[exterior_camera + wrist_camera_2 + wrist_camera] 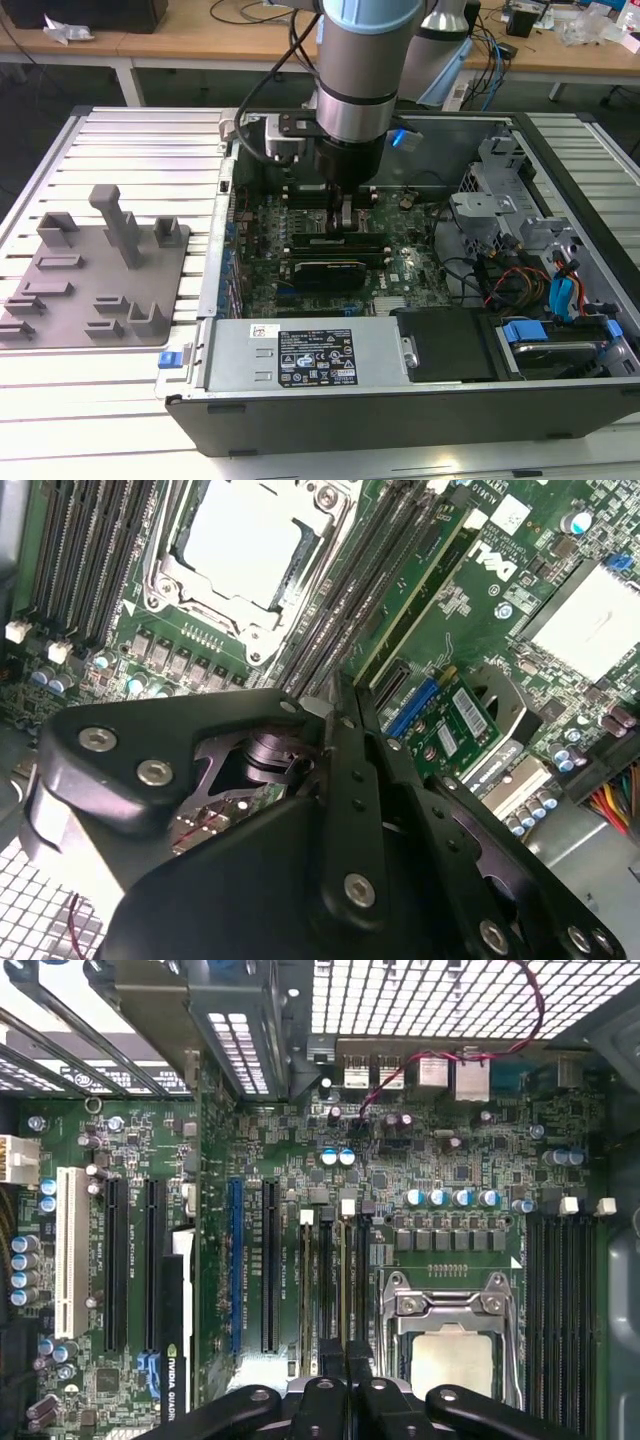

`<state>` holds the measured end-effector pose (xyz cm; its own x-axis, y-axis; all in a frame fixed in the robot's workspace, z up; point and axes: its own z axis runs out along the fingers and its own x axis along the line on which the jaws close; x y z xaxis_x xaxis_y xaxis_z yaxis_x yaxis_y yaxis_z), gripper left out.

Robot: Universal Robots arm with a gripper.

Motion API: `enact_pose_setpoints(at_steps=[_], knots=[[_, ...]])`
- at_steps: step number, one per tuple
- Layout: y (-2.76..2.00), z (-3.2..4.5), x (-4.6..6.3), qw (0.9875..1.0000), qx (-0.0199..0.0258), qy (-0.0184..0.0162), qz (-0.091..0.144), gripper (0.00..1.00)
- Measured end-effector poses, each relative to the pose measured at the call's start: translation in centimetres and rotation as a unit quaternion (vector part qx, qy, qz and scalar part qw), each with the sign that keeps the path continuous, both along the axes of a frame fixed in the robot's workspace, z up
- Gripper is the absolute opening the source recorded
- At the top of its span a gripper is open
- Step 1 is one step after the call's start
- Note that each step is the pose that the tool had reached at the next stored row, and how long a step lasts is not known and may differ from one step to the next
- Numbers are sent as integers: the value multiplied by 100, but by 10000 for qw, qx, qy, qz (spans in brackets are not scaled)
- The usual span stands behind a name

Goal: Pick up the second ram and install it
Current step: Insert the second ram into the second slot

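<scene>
In the exterior view, the silver and black robot arm (350, 70) reaches down into the open black computer case (400, 425), which lies on the slatted metal bench (130, 150). The black gripper (346, 222) is low over the green motherboard (400, 265). The grey plastic tray with upright posts (60, 300) lies well apart, toward the exterior view's left.

In the first wrist view, the second ram (347, 1270), a long narrow green stick, stands on edge in a black slot just beside the silver CPU socket (450, 1350). Its middle runs between the gripper's (345, 1355) 2 black fingers. The jaws are drawn close on its edge.

In the second wrist view, the gripper (340, 685) pinches the middle of the stick (415, 590), near the socket (250, 550).
</scene>
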<state>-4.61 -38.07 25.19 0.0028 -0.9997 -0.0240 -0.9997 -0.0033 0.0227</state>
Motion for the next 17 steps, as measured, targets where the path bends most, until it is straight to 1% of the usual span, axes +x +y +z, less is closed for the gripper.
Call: enact_pose_setpoints(at_steps=[1, 5, 6, 7, 10, 11, 13, 17], knots=[[0, -4, 3, 10000, 0, 0, 0, 9], [0, -72, 4, 10000, 1, -1, 0, 9], [0, -80, 3, 10000, 4, 0, 0, 9], [0, -90, 3, 10000, 17, 0, 0, 9], [4, -102, 3, 10000, 56, 0, 0, 9], [4, -102, 3, 10000, 58, -1, 0, 9], [4, -137, 4, 10000, 60, -1, -12, 9], [4, -139, 3, 10000, 63, 0, -36, 9]])
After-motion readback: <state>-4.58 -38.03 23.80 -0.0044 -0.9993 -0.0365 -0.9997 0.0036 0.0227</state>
